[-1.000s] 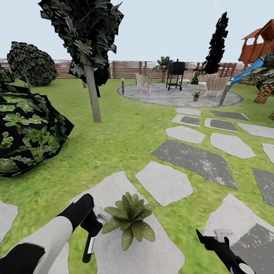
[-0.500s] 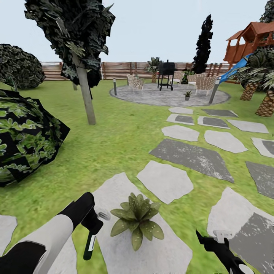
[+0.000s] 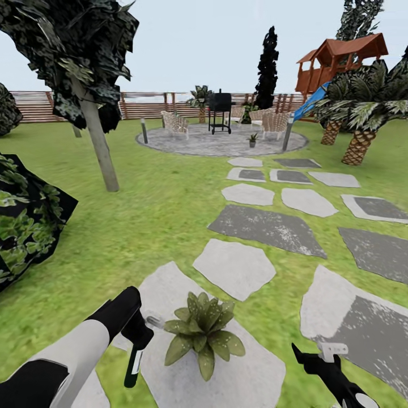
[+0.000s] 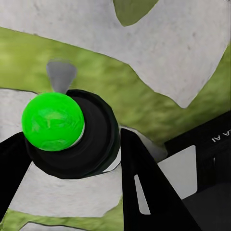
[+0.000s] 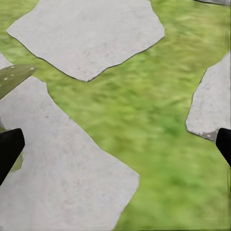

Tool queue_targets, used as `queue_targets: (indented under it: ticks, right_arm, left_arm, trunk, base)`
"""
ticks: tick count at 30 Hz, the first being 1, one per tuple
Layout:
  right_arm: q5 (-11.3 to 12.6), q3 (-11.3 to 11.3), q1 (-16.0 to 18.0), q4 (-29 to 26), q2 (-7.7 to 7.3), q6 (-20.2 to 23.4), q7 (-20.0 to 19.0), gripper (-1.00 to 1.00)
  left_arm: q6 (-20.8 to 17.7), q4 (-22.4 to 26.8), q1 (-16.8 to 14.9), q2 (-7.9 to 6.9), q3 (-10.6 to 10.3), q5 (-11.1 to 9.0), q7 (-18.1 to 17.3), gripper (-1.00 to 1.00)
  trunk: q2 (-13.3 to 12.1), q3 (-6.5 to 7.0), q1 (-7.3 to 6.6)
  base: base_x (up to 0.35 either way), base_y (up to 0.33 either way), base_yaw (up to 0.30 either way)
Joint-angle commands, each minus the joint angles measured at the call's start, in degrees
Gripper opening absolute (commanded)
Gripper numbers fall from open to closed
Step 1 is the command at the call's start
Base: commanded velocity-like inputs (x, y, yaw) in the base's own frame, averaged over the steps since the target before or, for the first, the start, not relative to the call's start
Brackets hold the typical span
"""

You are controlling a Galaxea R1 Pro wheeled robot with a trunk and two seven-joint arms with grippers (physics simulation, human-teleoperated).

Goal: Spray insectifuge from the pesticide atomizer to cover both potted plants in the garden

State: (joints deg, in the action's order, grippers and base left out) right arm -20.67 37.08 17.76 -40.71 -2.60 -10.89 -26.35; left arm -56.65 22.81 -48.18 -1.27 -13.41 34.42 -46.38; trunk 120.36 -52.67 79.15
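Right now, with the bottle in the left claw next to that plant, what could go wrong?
1. The pesticide atomizer hangs base-down from the left claw; its nozzle may not face the near potted plant, so spray could miss the leaves.
2. The claw sits close beside the leaves; a sideways move could knock the plant.
3. The second potted plant stands far off on the patio, so driving there across the stepping stones risks the bottle slipping.

The stepping stones (image 3: 235, 266) look like rough, matt, speckled rock. The fence (image 3: 153, 105) is brown slatted wood. The pesticide atomizer (image 3: 134, 362) appears smooth, dark plastic with a pale paper-like label.
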Motion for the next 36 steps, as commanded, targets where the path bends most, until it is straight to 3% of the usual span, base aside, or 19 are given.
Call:
queue_targets:
  ticks: [1,7,17,36]
  right_arm:
    - [-0.6,0.37,0.09,0.02,0.05,-0.36,-0.37,1.0]
    - [-0.6,0.37,0.09,0.02,0.05,-0.36,-0.36,1.0]
    - [-0.64,0.37,0.09,0.02,0.05,-0.36,-0.37,1.0]
    - [-0.69,0.37,0.1,0.11,0.05,-0.36,-0.37,1.0]
  left_arm:
    - [-0.12,0.13,0.04,-0.07,-0.2,0.47,-0.57,-1.0]
    - [-0.05,0.13,0.44,-0.14,-0.3,0.55,-0.52,-1.0]
    - [-0.12,0.13,0.55,-0.26,-0.23,0.56,-0.56,-1.0]
    - [-0.05,0.22,0.28,-0.4,0.05,0.65,-0.47,-1.0]
  trunk:
    - [0.02,-0.05,0.0]
    - [0.02,-0.05,0.0]
    - [0.02,-0.05,0.0]
    - [0.02,-0.05,0.0]
  base:
    - [0.077,0.055,-0.296]
    - [0.016,0.011,-0.255]
    - [-0.159,0.039,-0.013]
    - [-0.052,0.3,-0.251]
